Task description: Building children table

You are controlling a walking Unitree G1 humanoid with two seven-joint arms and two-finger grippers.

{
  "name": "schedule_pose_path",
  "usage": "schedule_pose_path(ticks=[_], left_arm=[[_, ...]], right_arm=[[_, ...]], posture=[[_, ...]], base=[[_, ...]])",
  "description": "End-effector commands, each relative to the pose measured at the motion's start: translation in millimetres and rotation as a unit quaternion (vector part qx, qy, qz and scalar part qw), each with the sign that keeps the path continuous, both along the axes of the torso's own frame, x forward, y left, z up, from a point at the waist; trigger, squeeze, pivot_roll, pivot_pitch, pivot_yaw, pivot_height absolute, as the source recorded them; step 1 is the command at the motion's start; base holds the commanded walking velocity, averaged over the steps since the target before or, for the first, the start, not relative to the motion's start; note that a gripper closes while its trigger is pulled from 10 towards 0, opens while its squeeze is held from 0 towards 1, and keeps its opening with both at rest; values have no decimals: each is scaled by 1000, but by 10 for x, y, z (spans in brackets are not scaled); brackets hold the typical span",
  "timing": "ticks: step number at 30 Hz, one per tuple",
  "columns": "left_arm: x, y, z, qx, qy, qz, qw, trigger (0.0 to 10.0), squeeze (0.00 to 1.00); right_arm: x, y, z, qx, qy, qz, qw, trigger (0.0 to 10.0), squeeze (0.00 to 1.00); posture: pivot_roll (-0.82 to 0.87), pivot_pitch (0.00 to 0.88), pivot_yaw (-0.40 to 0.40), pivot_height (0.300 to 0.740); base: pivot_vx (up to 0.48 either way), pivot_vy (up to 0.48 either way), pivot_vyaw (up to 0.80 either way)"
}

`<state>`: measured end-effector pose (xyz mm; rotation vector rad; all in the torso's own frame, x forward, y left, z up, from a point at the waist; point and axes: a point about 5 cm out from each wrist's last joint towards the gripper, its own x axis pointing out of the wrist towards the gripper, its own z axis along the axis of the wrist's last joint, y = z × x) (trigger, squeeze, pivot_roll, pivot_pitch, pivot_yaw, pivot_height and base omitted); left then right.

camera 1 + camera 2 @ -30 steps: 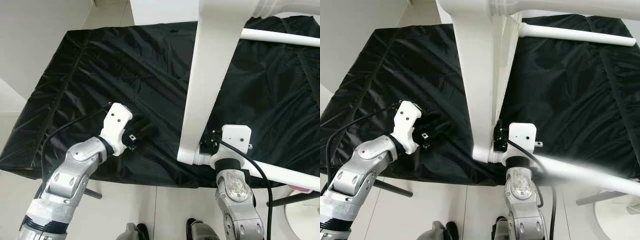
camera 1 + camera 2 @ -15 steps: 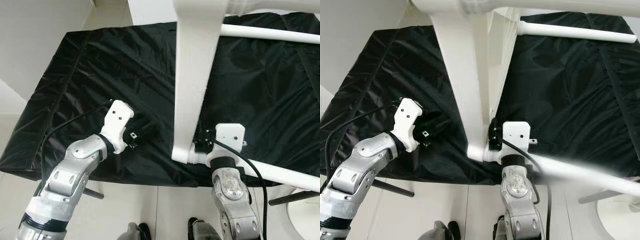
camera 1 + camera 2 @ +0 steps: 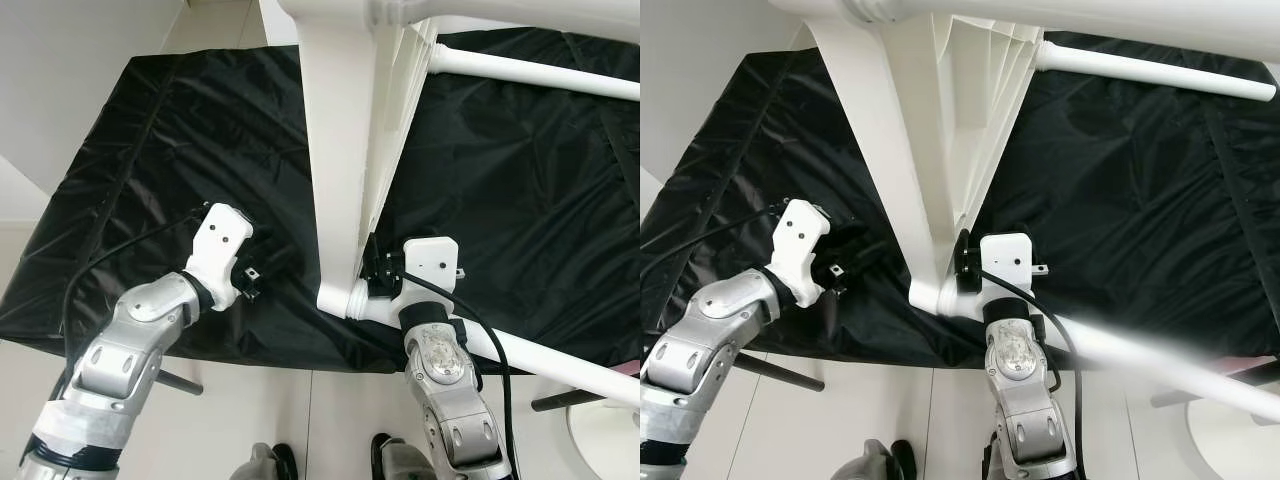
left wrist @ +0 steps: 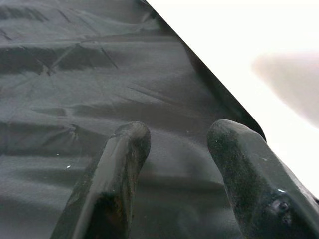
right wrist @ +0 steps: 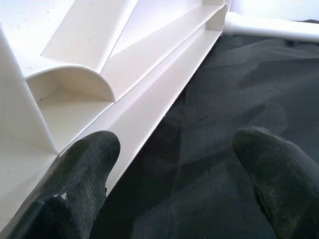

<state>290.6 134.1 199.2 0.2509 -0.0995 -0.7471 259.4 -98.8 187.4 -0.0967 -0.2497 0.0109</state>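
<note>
With both sets of jaws apart, the right gripper (image 5: 174,164) should close slowly on the white table frame (image 5: 149,84) beside its jaws, while the left gripper (image 4: 179,149) waits empty over the black cover (image 3: 180,150).

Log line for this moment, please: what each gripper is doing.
left gripper: open, over black cover, holds nothing | right gripper: open, at white table frame corner | table leg: attached

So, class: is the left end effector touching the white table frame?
Apart. The left eye view shows the left end effector over the black cloth, with dark cloth between it and the white table frame.
</note>
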Motion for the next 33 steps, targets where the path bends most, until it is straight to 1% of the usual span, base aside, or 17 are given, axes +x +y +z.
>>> schedule_pose_path(ticks=[1, 6, 8, 9, 10, 12, 14, 16, 19, 20, 24, 25, 26, 27, 28, 29, 33], left_arm=[[-42, 70, -29, 14, 10, -8, 1000, 10000, 0], [-95, 165, -32, 22, 33, -25, 999, 10000, 0], [-163, 195, -40, 30, 46, -39, 998, 10000, 0], [-211, 199, -49, 24, 61, -51, 997, 10000, 737], [-290, 184, -66, 12, 82, -71, 994, 10000, 1000], [-290, 184, -66, 12, 82, -71, 994, 10000, 1000], [-470, 90, -119, -4, 115, -111, 987, 10000, 1000], [-583, -2, -142, -8, 121, -129, 984, 10000, 1000], [-606, -29, -136, -11, 119, -132, 984, 10000, 1000], [-618, -72, -97, -27, 115, -133, 984, 10000, 1000], [-586, -166, -26, -38, 88, -105, 990, 10000, 1000], [-561, -226, 12, -46, 71, -89, 992, 10000, 0], [-561, -226, 12, -46, 71, -89, 992, 10000, 0], [-506, -288, 32, -66, 64, -61, 994, 10000, 0], [-506, -288, 32, -66, 64, -61, 994, 10000, 0], [-476, -326, 46, -81, 64, -44, 994, 10000, 0], [-451, -439, 60, -97, 64, -30, 993, 10000, 0]], right_arm=[[-14, 58, -101, 12, 25, 16, 999, 10000, 0], [-33, -52, -128, 8, 23, -5, 1000, 10000, 0], [-49, -139, -147, 5, 20, -21, 1000, 10000, 0], [-51, -180, -156, 5, 17, -30, 999, 10000, 0], [-47, -245, -171, 3, 16, -47, 999, 10000, 0], [-47, -245, -171, 3, 16, -47, 999, 10000, 0], [-6, -342, -183, -3, 13, -69, 998, 10000, 0], [41, -372, -176, -6, 11, -74, 997, 10000, 0], [56, -373, -172, -7, 10, -73, 997, 10000, 0], [72, -372, -170, -8, 9, -71, 997, 10000, 0], [115, -379, -170, -14, 7, -64, 998, 10000, 0], [146, -392, -162, -16, 5, -63, 998, 10000, 0], [146, -392, -162, -16, 5, -63, 998, 10000, 0], [177, -407, -151, -17, 3, -64, 998, 10000, 0], [177, -407, -151, -17, 3, -64, 998, 10000, 0], [196, -418, -144, -17, 1, -66, 998, 10000, 0], [222, -425, -135, -16, -1, -69, 997, 10000, 0]], posture=[[-4, 199, 119, 740], [-2, 195, 113, 740], [4, 185, 98, 740], [4, 185, 98, 740], [5, 182, 89, 740], [5, 182, 89, 740], [16, 174, 61, 740], [20, 169, 53, 740], [20, 169, 53, 740], [26, 165, 39, 740], [35, 161, 24, 740], [36, 158, 19, 740], [36, 158, 19, 740], [39, 155, 17, 740], [39, 155, 17, 740], [39, 155, 17, 740], [36, 154, 19, 740]], base=[[0, 0, 0], [0, 0, 0], [0, 0, 0], [0, 0, 0], [0, 0, 0], [0, 0, 0], [0, 0, 0], [0, 0, 0], [0, 0, 0], [0, 0, 0], [0, 0, 0], [0, 0, 0], [0, 0, 0], [0, 0, 0], [0, 0, 0], [0, 0, 0], [0, 0, 0]])
